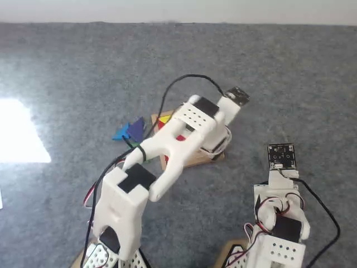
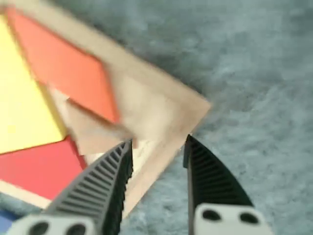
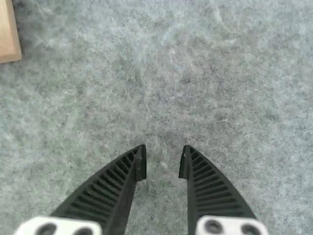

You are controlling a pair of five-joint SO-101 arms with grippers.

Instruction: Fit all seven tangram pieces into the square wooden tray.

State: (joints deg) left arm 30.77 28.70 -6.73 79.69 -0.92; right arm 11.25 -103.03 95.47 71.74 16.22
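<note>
The left hand [image 2: 159,143] hangs released over an empty corner of the wooden tray [image 2: 195,105] — probably judging the gap (the right hand [image 3: 162,157] rests released, aside).

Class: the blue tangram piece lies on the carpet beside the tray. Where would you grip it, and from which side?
Likely from above, pinching the blue piece across its outer edges, away from the tray: it seems to lie flat, and the purple piece crowds its tray-facing side.

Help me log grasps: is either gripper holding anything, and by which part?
Nothing held. Left gripper open astride the wooden tray's rim; right gripper open over carpet.
</note>
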